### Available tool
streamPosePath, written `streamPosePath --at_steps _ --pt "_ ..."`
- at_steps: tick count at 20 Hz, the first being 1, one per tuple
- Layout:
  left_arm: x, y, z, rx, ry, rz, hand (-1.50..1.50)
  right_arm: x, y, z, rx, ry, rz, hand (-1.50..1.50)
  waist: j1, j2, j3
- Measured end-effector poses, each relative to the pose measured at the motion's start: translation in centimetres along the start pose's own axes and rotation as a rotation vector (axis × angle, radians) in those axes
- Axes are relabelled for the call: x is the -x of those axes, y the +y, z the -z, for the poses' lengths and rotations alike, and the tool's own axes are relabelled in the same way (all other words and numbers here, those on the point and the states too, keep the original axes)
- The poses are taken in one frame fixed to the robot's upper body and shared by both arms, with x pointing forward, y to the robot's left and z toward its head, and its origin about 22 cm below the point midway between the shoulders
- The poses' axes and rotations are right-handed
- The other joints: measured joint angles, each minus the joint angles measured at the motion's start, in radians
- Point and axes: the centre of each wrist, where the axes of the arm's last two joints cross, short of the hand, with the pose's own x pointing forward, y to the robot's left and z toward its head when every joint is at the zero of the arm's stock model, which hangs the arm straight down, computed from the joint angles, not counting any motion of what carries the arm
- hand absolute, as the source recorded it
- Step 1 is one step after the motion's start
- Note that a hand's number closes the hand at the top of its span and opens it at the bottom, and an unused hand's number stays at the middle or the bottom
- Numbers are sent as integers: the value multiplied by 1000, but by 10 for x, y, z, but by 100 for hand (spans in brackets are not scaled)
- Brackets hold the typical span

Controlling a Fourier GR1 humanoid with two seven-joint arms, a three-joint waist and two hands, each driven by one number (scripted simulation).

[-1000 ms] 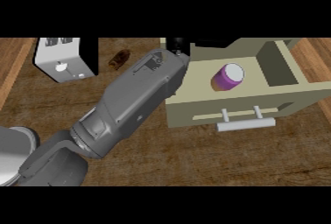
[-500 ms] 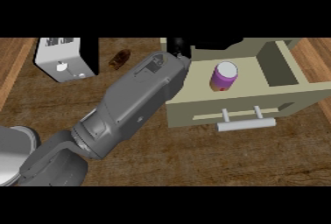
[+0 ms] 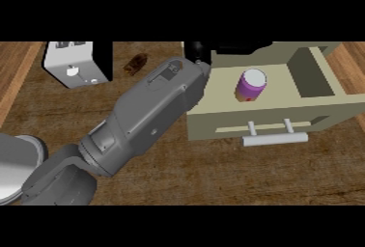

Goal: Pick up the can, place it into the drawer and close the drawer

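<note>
Wood-grain counter [image 3: 235, 169] bears a boxy beige drawer [image 3: 285, 113] holding a purple cylindrical can [image 3: 251, 86]; hand state indiscernible.

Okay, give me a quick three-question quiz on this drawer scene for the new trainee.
1. True or false: the purple can lies inside the open drawer.
2. What white appliance stands at the counter's far left? A) kettle B) toaster C) blender
3. Which step of the task is left?

Key:
1. True.
2. B, the toaster.
3. Closing the drawer; its handle is untouched, and the hand sits at the drawer's back left corner.
</note>
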Motion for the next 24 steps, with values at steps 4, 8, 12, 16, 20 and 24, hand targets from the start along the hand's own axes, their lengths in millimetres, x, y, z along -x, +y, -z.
streamPosePath --at_steps 4,8,12,16,20,24 --pt "-4 -3 0 -6 -37 -3 -150 -9 13 13 -39 -49 -113 -150 14 0 0" --pt "-12 -7 0 3 -44 -14 -150 -11 29 30 -70 -71 -217 -150 35 -3 -1" --pt "-15 -8 0 0 -31 -33 -150 -7 47 48 -102 -82 -305 -150 52 -7 -1" --pt "-16 -10 -1 -5 -22 -34 -150 2 70 68 -134 -92 -394 -150 62 -9 -1" --pt "-16 -8 -2 -14 -10 -34 -150 17 96 92 -143 -110 -464 -150 73 -13 -1" --pt "-20 0 3 -17 -10 -27 -150 31 120 117 -176 -123 -557 -150 84 -15 -2"
